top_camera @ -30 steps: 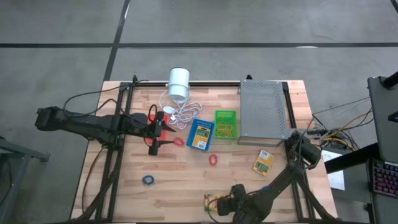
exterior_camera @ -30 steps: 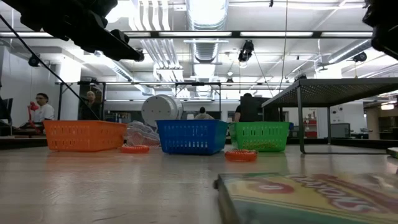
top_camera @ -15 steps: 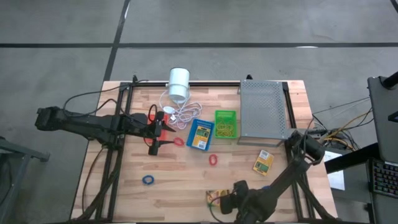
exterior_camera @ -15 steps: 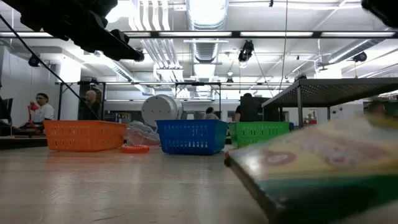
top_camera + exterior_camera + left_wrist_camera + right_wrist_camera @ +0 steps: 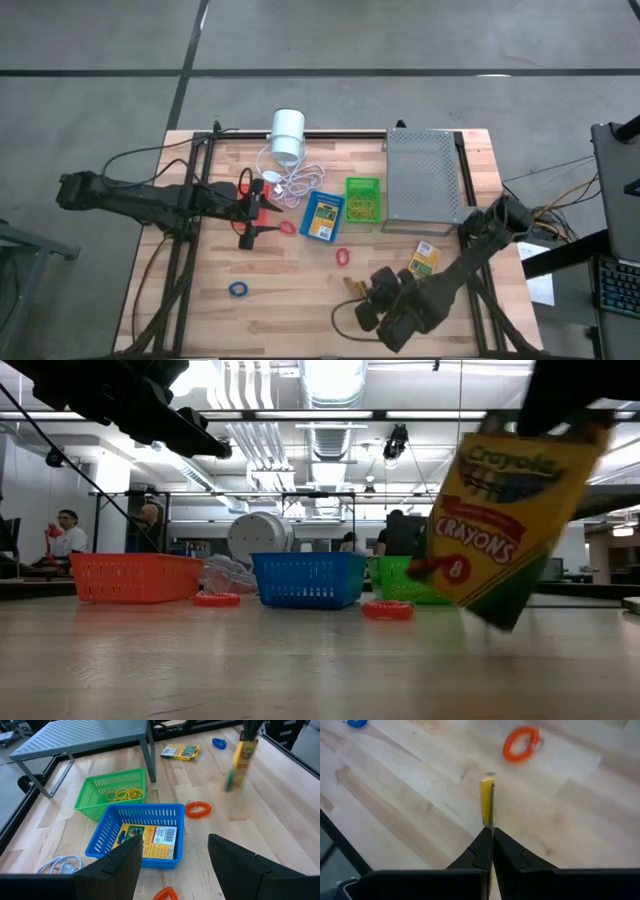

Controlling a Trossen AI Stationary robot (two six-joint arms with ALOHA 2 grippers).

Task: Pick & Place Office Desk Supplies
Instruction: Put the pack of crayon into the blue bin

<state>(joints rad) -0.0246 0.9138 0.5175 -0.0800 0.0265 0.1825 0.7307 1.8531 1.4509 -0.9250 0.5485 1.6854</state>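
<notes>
One yellow-green crayon box (image 5: 505,510) is hanging clear of the table (image 5: 290,300) in the right gripper (image 5: 487,827), whose fingers are pressing flat together on the box's thin edge. The low view is showing its printed face reading "Crayola Crayons 8", tilted, with a green lower corner pointing down; its top edge is disappearing behind the dark gripper at the frame's upper margin. From above, only a sliver of this box (image 5: 350,288) is showing, near the table's near edge and right of centre, the arm covering the rest. The left wrist view is catching it as a blurred upright strip (image 5: 239,757).

Second crayon box (image 5: 423,262) is lying flat on the right side, near of the grey perforated tray (image 5: 425,175). Third crayon box (image 5: 322,216) is lying inside the blue basket (image 5: 309,232) at centre, label up. Green basket (image 5: 363,199), just right of the blue one, is holding yellow rubber bands (image 5: 122,795). Orange basket (image 5: 135,576) is standing leftmost in the low view; from above it is mostly hidden under the left gripper (image 5: 252,212), which is hovering left of centre with fingers partly open and holding nothing.

Loose bands: red rubber band (image 5: 343,257) near of the blue basket, another red band (image 5: 288,228) at the left gripper's tip, blue rubber band (image 5: 238,289) well apart toward the near left.

White cylinder (image 5: 288,135) with coiled cord (image 5: 285,180) is sitting at the far edge.
</notes>
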